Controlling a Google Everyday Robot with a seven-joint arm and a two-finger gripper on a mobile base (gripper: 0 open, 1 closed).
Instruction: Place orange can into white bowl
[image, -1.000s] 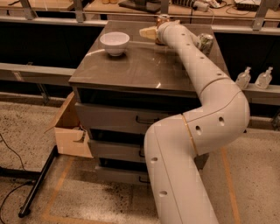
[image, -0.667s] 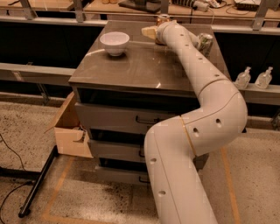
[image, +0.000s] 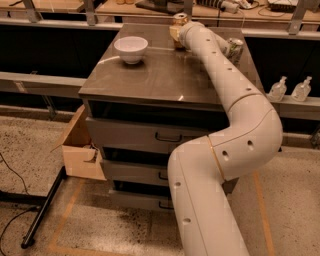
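The orange can (image: 179, 21) stands upright at the far edge of the grey cabinet top (image: 165, 75), right of centre. Only its silver top, upper body and lower end show, because my gripper (image: 175, 34) is right at it on the near side and covers its middle. My white arm (image: 235, 95) reaches over the right side of the cabinet top to it. The white bowl (image: 131, 48) stands upright and empty on the far left of the cabinet top, about a hand's width left of the gripper.
A white-and-green soda can (image: 234, 49) stands at the cabinet's right edge, just behind my arm. The cabinet has drawers (image: 150, 135) below. A cardboard box (image: 80, 150) sits on the floor at its left. Two clear bottles (image: 290, 90) stand on a shelf at right.
My gripper has shifted slightly toward the far edge, closer in on the orange can. The bowl and the soda can have not moved.
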